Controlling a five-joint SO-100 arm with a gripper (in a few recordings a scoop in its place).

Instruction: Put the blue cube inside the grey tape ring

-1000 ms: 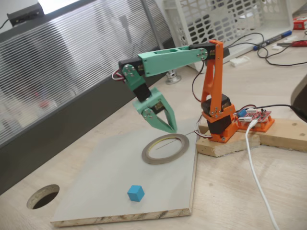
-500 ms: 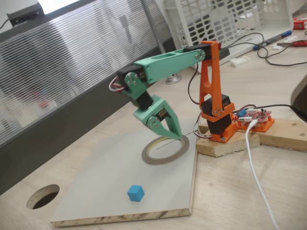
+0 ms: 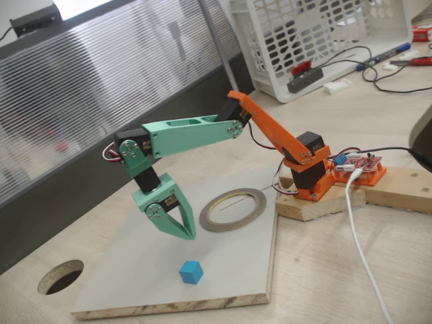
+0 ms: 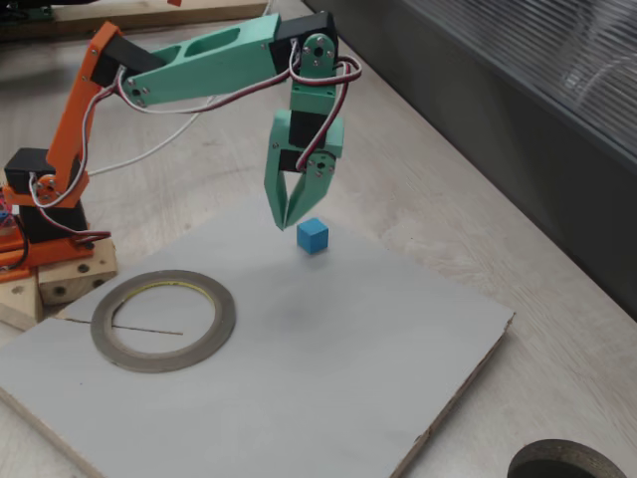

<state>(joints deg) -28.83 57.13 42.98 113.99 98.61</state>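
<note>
The green tool (image 3: 183, 233) (image 4: 284, 221) hangs point-down over the grey board (image 3: 135, 270) (image 4: 328, 368), its two fingers drawn together to a narrow tip with nothing between them — clenched on air. The blue cube (image 3: 191, 272) (image 4: 313, 235) sits flat on the board, free on all sides. In one fixed view the tool tip is above and just beside the cube; in the other it stands up-picture of it, apart, not touching.

The grey tape ring (image 3: 233, 209) (image 4: 163, 320) lies flat on the same board, well apart from the cube, its hollow centre showing bare board with a thin dark line across it. Between cube and ring the board is open surface.

The cube lies near the board's front edge in the fixed view from the front. The ring sits close to the edge nearest the orange base (image 3: 307, 172) (image 4: 40, 214). A dark round hole (image 3: 61, 277) (image 4: 557, 466) is cut in the table beyond the board's corner — clear of both things.
</note>
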